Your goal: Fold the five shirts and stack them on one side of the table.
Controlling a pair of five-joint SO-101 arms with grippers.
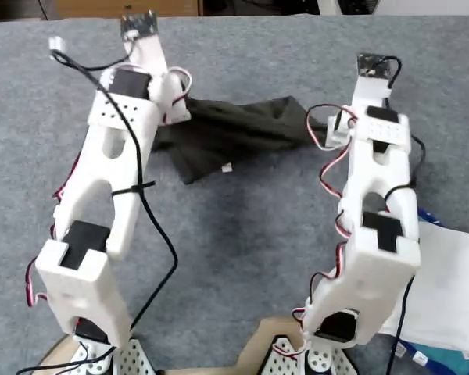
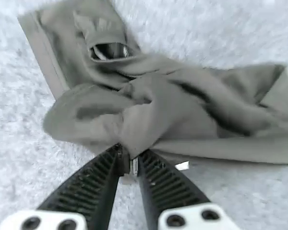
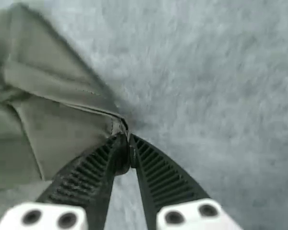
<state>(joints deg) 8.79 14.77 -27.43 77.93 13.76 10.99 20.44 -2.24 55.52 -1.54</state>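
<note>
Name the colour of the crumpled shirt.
The shirt is dark olive green, clearest in the left wrist view.

Robotics lab: two arms (image 1: 113, 156), felted table (image 1: 234, 234)

One dark shirt (image 1: 234, 129), one white cloth (image 1: 453, 289), two arms, left (image 1: 109, 156) and right (image 1: 379, 211).

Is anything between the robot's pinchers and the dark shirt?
Nothing visible. The left gripper and right gripper each have their jaws shut on an edge of the crumpled dark olive cloth shirt on the grey felt table.
</note>
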